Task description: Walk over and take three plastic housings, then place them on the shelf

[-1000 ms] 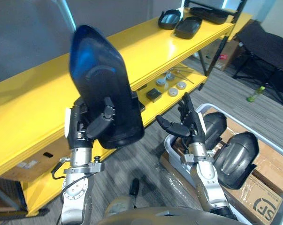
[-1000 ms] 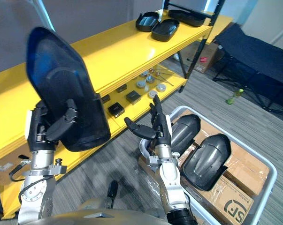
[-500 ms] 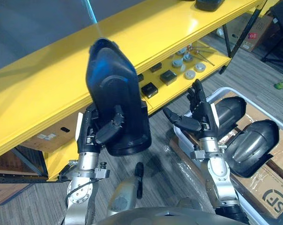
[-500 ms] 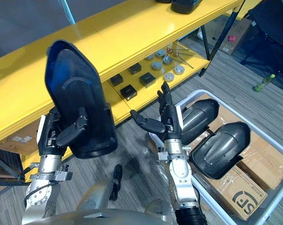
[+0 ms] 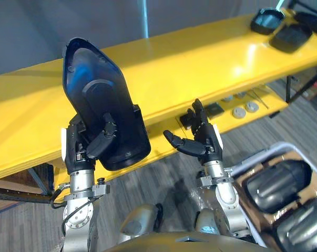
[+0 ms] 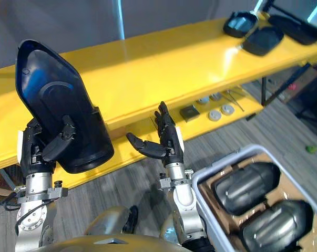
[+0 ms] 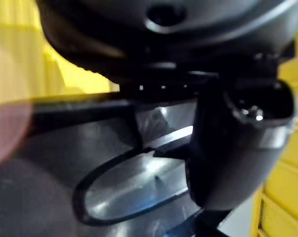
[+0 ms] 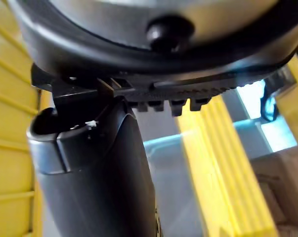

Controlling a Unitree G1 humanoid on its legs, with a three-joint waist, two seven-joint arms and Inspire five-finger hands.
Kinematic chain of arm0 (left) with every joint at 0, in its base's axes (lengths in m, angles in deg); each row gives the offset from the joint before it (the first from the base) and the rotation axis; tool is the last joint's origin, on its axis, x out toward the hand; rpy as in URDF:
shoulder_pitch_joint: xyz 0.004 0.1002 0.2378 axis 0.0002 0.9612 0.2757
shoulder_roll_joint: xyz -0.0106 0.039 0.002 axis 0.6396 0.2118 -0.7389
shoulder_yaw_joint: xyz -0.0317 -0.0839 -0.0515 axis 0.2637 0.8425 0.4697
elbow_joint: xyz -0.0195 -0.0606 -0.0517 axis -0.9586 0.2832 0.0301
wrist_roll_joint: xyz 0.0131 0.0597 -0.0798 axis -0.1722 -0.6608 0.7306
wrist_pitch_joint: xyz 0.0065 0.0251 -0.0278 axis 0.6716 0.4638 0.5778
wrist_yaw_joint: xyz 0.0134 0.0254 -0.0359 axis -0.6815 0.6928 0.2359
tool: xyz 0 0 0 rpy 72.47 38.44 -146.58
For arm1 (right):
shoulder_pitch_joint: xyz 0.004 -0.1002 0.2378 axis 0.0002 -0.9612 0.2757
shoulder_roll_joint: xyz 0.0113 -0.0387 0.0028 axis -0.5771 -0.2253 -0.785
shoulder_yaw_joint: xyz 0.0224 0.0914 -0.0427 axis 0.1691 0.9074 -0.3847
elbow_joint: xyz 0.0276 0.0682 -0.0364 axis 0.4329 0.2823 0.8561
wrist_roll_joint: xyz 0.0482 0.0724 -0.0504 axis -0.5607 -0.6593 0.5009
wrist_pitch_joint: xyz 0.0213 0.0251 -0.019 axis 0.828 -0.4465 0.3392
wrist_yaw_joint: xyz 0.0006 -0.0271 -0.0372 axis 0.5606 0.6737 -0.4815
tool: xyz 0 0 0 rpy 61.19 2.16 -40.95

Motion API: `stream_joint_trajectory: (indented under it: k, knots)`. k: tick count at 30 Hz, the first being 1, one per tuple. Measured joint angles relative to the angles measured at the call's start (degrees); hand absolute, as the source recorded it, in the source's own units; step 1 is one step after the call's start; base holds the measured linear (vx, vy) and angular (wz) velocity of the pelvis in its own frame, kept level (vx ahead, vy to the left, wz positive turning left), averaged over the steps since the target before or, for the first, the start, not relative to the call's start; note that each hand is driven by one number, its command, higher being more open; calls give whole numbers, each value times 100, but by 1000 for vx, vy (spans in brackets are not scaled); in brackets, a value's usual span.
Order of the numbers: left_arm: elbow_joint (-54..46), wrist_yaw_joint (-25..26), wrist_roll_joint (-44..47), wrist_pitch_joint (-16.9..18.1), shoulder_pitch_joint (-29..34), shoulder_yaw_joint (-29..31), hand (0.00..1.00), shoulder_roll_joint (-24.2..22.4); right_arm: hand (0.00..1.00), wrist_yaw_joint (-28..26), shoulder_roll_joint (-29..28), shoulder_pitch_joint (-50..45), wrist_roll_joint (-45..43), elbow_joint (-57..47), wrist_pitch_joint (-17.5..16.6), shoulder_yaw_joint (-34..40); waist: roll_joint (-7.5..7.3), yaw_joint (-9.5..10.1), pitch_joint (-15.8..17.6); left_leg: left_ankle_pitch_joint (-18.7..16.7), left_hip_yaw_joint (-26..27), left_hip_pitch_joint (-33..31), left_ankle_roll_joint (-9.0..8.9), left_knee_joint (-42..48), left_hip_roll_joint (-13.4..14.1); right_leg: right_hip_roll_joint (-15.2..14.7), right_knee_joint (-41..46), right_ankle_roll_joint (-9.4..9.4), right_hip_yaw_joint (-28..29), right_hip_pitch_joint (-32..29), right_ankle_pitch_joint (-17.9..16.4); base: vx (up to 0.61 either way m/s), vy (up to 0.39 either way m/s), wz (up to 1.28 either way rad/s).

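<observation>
Left hand (image 5: 82,149) grips one black plastic housing (image 5: 100,105), right hand (image 5: 203,143) fingers (image 5: 199,118) released; two grey housings (image 6: 245,184) lower right, three black housings (image 6: 263,39) atop yellow shelf (image 6: 163,63)

held housing (image 5: 103,113): glossy black, with a blue sheen across its upper inner face.
left hand (image 5: 79,152): dark, nearly black, with a white cover on its outer side.
right hand (image 5: 203,144): black, with a white patch on the side.
shelf (image 5: 200,58): bright glossy yellow on both levels, with pale glare streaks.
shelf housings (image 5: 267,20): black, one with a bluish-grey inside.
discs (image 5: 238,111): pale grey.
blocks (image 5: 213,109): black.
bin (image 6: 221,160): whitish-grey rim.
bin housings (image 6: 245,181): dark grey, shiny, with light highlights.
cardboard (image 6: 225,211): brown.
floor (image 5: 153,181): grey, finely streaked in planks.
wall (image 5: 42,26): plain dull grey.
</observation>
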Motion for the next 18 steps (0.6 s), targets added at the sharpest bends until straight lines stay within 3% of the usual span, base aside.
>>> stream_joint_trajectory:
  k: [1, 2, 4, 5, 6, 7, 9, 10, 13, 18]
  knots:
    - [-25, 30, 0, 3, 1, -119, 0, -4, 100, -71, 44, -159, -18, -334, -27, -1, 31, -92, -120, 0, -285, 25, -18, -42, -8, 321, -761, 24, 353, -96, 14, 318, -97, 125]
    - [-30, 30, -8, 32, 12, -163, 0, -8, 100, -90, 62, -211, -29, -447, -59, -13, 16, -146, -150, -14, -382, 50, -41, -34, -34, 419, -1047, 62, 561, -124, 42, 310, -111, 145]
    - [-28, 25, -126, 90, 44, -249, 0, -2, 100, -115, 88, -298, -26, -567, -156, -16, -235, -145, -301, -137, -499, 277, -246, -27, -169, 300, -1964, 309, 760, 37, 412, 319, -159, 121]
    - [-28, 33, -121, 112, 44, -257, 0, 2, 100, -114, 92, -298, -22, -566, -156, -16, -313, -142, -350, -207, -452, 304, -363, 18, -189, 227, -2243, 243, 690, 162, 681, 303, -210, 108]
    - [-18, 2, -112, 158, 30, -259, 0, 8, 100, -114, 132, -284, -27, -554, -156, 10, -376, -139, -448, -362, -183, 295, -569, 129, -106, 138, -2590, 219, 476, 483, 758, 262, -195, 116]
    - [-30, -50, -83, 175, 18, -295, 0, -56, 100, -122, 250, -259, -62, -551, -158, 137, -241, -126, -543, -628, 528, 233, -665, 173, 314, 225, -2975, 194, 118, 794, 763, 235, -186, 121]
    - [-14, -251, -41, 223, -93, -300, 0, -53, 100, -121, 306, -210, -230, -501, -158, 342, -124, -144, -584, -650, 1423, 193, -629, 83, 903, 288, -3129, 129, -234, 991, 741, 171, -191, 102]
    - [-9, -447, 9, 228, -174, -332, 0, -59, 100, -77, 283, -137, -315, -327, -157, 597, -96, -152, -614, -361, 1828, 336, -628, -256, 1032, 225, -3211, 116, -427, 1124, 735, 119, -164, 72]
    - [12, -644, 2, 286, -339, -345, 0, -7, 100, 182, 240, -7, -226, -90, -181, 891, -63, -150, -676, -60, 1785, 498, -568, -781, 855, 136, -3491, 157, -420, 1197, 781, 74, -38, 21]
    - [20, -721, -50, 276, -388, -376, 0, 26, 100, 597, -132, 19, -229, -83, -268, 1116, -48, -188, -682, 71, 2023, 681, -578, -1118, 844, 211, -3948, 156, -181, 1297, 1055, 27, 23, -26]
